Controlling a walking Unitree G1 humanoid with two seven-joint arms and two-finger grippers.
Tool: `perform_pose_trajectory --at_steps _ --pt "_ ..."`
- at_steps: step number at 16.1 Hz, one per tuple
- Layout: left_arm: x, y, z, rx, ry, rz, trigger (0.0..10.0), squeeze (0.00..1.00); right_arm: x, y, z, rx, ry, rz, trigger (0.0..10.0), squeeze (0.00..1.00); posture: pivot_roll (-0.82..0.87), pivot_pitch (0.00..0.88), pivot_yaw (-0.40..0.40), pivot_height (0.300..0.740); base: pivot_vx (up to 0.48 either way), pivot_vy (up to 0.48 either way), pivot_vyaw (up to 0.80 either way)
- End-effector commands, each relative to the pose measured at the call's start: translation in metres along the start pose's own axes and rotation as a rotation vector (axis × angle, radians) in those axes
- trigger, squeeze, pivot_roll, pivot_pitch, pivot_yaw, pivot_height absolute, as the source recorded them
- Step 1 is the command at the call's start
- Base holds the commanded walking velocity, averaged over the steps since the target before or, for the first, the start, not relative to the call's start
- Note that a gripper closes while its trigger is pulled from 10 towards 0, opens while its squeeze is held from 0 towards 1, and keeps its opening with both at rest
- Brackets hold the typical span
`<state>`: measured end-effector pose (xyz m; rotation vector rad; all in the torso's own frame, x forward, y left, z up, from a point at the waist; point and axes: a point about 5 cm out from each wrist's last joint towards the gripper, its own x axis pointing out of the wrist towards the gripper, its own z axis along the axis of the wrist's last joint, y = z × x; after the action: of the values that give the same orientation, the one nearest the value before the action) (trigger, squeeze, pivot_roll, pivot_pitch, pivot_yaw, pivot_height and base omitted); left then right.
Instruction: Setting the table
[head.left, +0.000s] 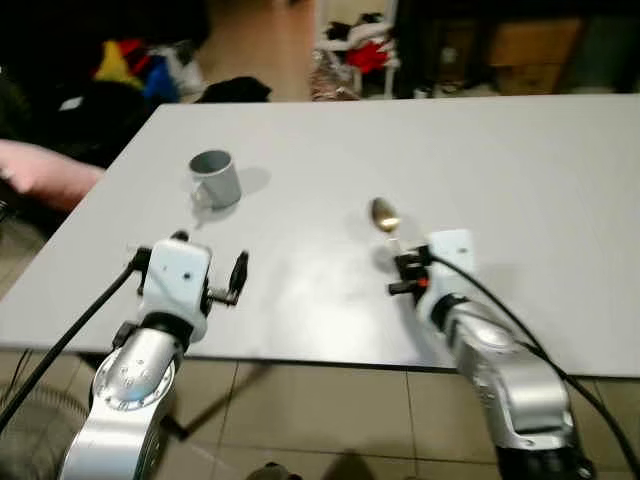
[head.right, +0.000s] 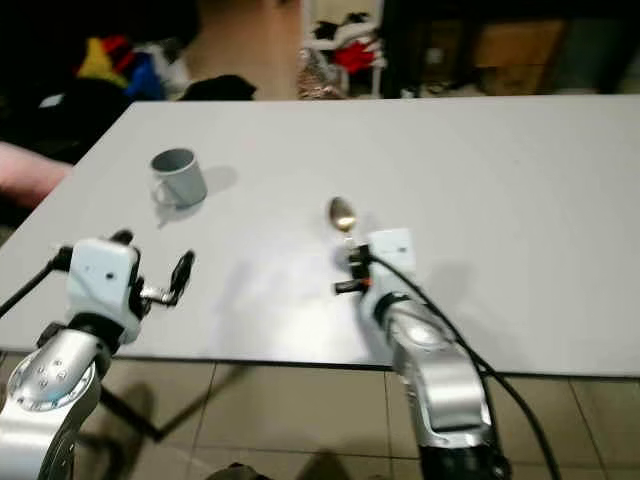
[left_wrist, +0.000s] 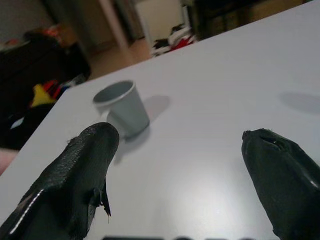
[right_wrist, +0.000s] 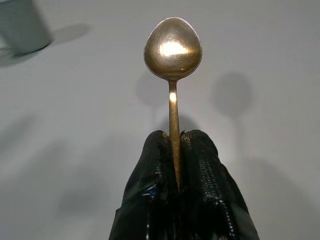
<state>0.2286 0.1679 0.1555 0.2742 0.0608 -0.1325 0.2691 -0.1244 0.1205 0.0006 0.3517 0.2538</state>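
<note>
Spoon-placing step. Right gripper (right_wrist: 175, 150) has its fingers clenched on the handle of the spoon (right_wrist: 173, 47), bowl forward, low over the white table (head.left: 540, 170), well right of the grey mug (head.left: 214, 177). Left gripper (left_wrist: 180, 150) idle, fingers spread. Next, I'd judge: lower, release, back off straight.

No text, label, brand or number can be read anywhere. The grey cup (head.left: 214, 177), the spoon (right_wrist: 172, 50) and the white bench (head.left: 520, 170) look unmarked, though the cluttered upper edge of the eye views is perhaps too blurred to judge.
</note>
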Motion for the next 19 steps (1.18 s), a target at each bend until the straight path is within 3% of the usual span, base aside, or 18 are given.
perform_pose_trajectory --at_steps 1,8,12,14,16,19 --pt "0.002 0.005 -0.003 0.006 0.019 0.018 10.0 0.0 0.0 0.009 0.006 0.009 -0.04 0.038 10.0 0.0 -0.09 0.055 0.102 0.74 0.0 0.439 -0.78" --pt "0.0 0.005 -0.004 -0.003 0.022 0.038 10.0 0.0 0.008 0.013 0.016 -0.011 -0.07 0.087 10.0 0.0 -0.07 0.029 0.078 0.74 0.0 0.416 -0.71" --pt "-0.012 -0.004 -0.006 -0.028 0.03 0.051 10.0 0.0 0.013 0.02 0.02 -0.043 -0.057 0.214 10.0 0.0 -0.06 0.02 0.054 0.74 0.0 0.068 0.0" --pt "-0.019 -0.008 -0.007 -0.038 0.047 0.03 10.0 0.0 0.015 0.027 0.018 -0.053 -0.001 0.303 10.0 0.0 -0.05 0.022 0.044 0.74 0.0 0.0 0.0" --pt "-0.023 -0.014 -0.006 -0.058 0.041 -0.073 10.0 0.0 0.028 0.03 0.009 -0.081 0.064 0.251 10.0 0.0 -0.05 0.028 0.042 0.74 0.0 0.0 0.0" --pt "-0.023 -0.016 -0.007 -0.037 0.053 -0.127 10.0 0.0 0.038 0.027 0.007 -0.083 0.092 0.16 10.0 0.0 -0.05 0.038 0.045 0.74 0.0 0.0 0.0"
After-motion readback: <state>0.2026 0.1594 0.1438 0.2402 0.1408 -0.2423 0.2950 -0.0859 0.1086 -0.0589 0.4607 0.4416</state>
